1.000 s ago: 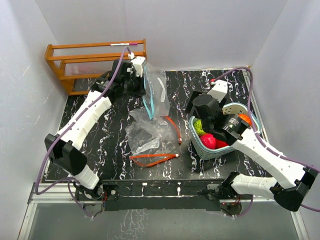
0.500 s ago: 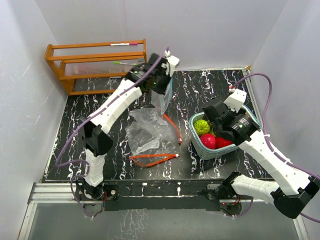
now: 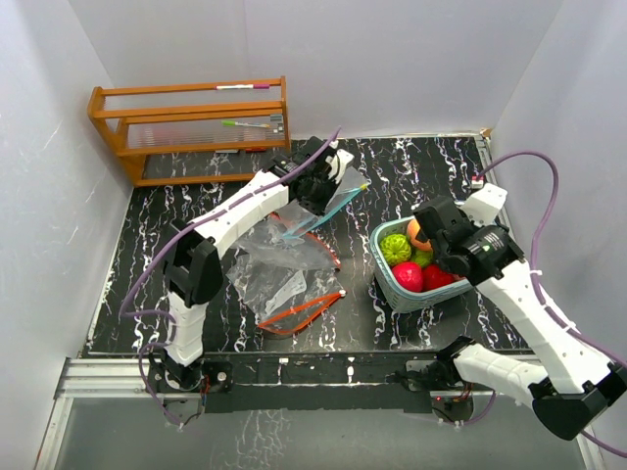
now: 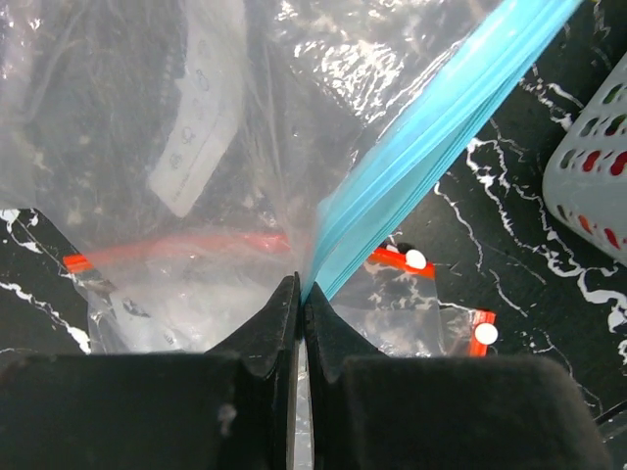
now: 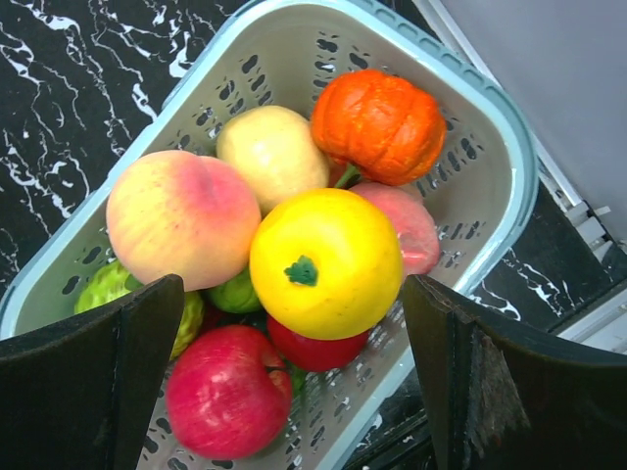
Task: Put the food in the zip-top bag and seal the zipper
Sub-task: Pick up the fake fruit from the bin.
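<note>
The food lies piled in a teal slatted basket [image 3: 389, 286]: a yellow fruit [image 5: 323, 259] on top, a peach [image 5: 181, 215], an orange pumpkin [image 5: 377, 122], a red apple [image 5: 225, 392] and green pieces [image 3: 396, 247]. My right gripper [image 5: 292, 284] hangs open over the pile, fingers wide on either side of the yellow fruit and holding nothing. Over the middle of the table my left gripper [image 3: 318, 191] is shut on the clear zip-top bag [image 3: 338, 201] at its blue zipper strip [image 4: 441, 127]. The bag hangs tilted, its strip pointing toward the basket.
Other clear bags with red zippers [image 3: 279, 264] lie crumpled on the black marbled table below the held bag, one red strip [image 3: 299, 313] near the front. A wooden rack [image 3: 186, 122] with pens stands at the back left. White walls close in the sides.
The left arm swung the bag from the back left, by the rack, to the table's middle. The right gripper drew back over the basket and opened wider. The loose bags shifted.
</note>
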You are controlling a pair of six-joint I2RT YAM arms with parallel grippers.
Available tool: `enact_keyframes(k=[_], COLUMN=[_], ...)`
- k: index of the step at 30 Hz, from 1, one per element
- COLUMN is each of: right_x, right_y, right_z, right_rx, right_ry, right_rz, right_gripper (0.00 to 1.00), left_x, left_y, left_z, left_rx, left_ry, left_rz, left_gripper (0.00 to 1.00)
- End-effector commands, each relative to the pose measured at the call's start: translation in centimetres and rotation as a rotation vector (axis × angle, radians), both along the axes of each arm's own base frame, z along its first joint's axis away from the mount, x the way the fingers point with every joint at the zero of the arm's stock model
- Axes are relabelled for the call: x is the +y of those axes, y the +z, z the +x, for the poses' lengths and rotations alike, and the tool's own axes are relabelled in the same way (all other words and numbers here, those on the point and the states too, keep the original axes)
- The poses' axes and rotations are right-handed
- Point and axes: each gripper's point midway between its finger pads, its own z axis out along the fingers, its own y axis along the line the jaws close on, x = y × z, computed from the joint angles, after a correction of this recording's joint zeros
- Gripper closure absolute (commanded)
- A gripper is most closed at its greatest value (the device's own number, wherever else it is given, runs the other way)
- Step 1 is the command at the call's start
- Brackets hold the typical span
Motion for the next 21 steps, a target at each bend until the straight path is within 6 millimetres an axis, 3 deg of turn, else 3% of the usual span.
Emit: enact_keyframes(k=[1,8,15,21], right_x=[-1.6,-1.8,-2.1,-3.5], right_y=[1.2,0.7,-3.1,-4.2], right_z=[-0.5,-0.1,0.0,-0.5], right_rx=[-0.036,-0.034,0.012,0.016], right_ry=[-0.032,-0.053,-0.157,-0.232], right_rz=[-0.026,0.007,0.067,0.074], right_gripper=[0.02,0.02,0.02,0.02], left_x=[-0.8,-1.3,-1.7,-2.0], left_y=[4.8,6.9,7.7,8.3], left_z=[-0.2,-0.2,-0.7,-1.0], left_rx=[-0.073,-0.11,-0.109,-0.109], left_ry=[-0.005,-0.016,-0.038,-0.053], left_rz=[-0.128,-0.186,-0.222,-0.244], left_gripper=[1.0,1.0,1.0,1.0])
